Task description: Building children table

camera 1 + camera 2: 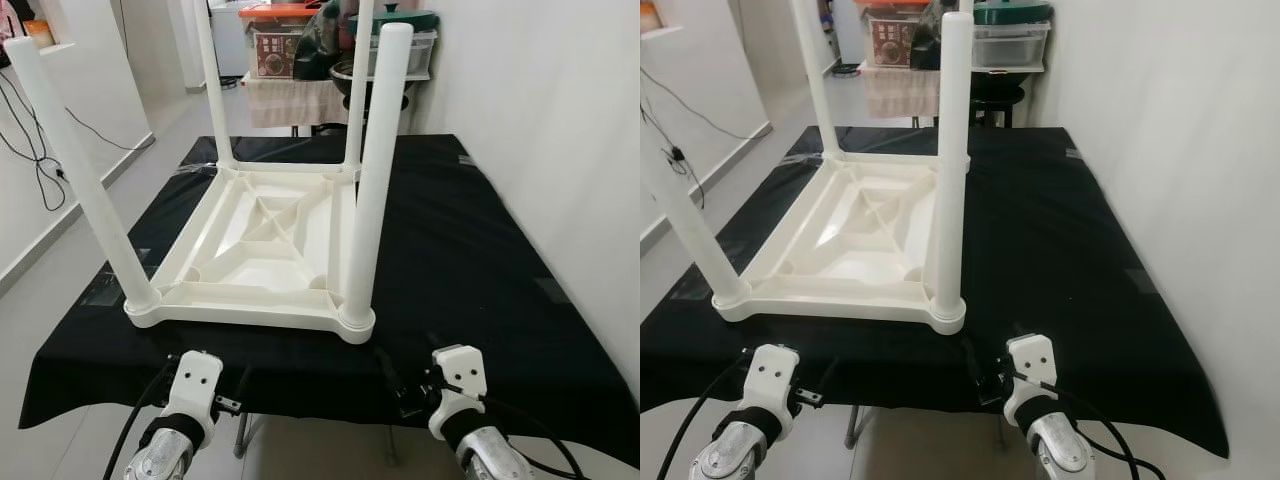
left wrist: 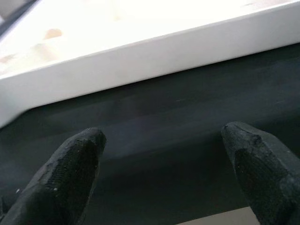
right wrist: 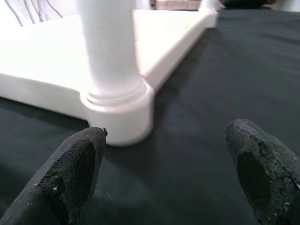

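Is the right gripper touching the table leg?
Apart. The right wrist view shows black cloth between the open right gripper and the leg.

Left gripper point(image 2: 161, 173) and right gripper point(image 3: 164, 173) reach forward, fingers spread apart.

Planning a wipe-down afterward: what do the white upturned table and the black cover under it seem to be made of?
The white upturned table looks like moulded plastic, smooth and slightly glossy: ribbed underside, legs seated in rounded sockets. The black cover appears to be thin matte fabric, draping over the edges with faint creases, though a soft sheet material is possible.
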Robot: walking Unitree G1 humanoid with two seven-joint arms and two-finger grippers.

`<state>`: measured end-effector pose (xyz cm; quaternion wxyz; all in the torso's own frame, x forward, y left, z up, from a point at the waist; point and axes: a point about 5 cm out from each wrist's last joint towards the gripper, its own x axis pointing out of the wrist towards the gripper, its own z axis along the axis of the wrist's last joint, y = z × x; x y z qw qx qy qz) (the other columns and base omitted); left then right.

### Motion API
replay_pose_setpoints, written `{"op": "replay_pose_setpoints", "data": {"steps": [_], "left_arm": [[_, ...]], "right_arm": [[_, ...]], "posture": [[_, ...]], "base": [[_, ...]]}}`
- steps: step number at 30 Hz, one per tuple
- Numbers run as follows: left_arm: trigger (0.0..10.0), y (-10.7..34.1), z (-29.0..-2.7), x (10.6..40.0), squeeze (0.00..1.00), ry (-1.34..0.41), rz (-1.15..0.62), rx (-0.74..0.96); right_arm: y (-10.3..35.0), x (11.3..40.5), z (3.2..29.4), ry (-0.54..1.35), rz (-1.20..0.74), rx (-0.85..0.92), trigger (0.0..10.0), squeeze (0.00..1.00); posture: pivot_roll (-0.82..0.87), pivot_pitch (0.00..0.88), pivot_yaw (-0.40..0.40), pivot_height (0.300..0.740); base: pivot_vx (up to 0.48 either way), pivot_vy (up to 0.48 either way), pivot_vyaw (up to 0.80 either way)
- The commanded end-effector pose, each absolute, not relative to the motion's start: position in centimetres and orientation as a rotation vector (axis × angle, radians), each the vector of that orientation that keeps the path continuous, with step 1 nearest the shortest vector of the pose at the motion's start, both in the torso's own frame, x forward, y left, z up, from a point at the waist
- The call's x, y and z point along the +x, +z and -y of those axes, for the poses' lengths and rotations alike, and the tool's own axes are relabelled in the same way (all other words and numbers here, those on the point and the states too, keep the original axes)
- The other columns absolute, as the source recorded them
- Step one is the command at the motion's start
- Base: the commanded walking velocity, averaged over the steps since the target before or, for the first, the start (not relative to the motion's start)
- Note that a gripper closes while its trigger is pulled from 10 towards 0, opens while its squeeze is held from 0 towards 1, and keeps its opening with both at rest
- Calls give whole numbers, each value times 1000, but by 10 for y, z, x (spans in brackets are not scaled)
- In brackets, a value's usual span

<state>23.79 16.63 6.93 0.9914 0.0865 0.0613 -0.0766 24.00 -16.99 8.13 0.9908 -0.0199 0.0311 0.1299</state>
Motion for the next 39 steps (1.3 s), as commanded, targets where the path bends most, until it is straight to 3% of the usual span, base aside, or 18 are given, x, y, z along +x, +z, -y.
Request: {"op": "replay_pose_setpoints", "data": {"steps": [1,8,21,33,39], "left_arm": [[10000,70,-172,236,0,-132,-133,199],[10000,70,-170,235,0,-135,-130,195],[10000,76,-162,235,0,-196,-100,208],[10000,79,-160,236,0,-232,-81,214],[10000,79,-161,236,0,-227,-75,210]], "right_arm": [[83,238,166,284,-67,-16,10000,0],[82,236,168,296,-86,-16,10000,0],[76,242,197,115,-145,-13,10000,0],[77,248,190,125,-144,1,10000,0],[79,243,175,224,-131,-15,10000,0]], "posture": [[-14,0,5,740],[-20,0,1,740],[-26,0,-3,740],[-25,0,-7,740],[-25,0,-3,740]], "base": [[0,480,0],[0,480,0],[0,0,0],[0,0,0],[0,0,0]]}}
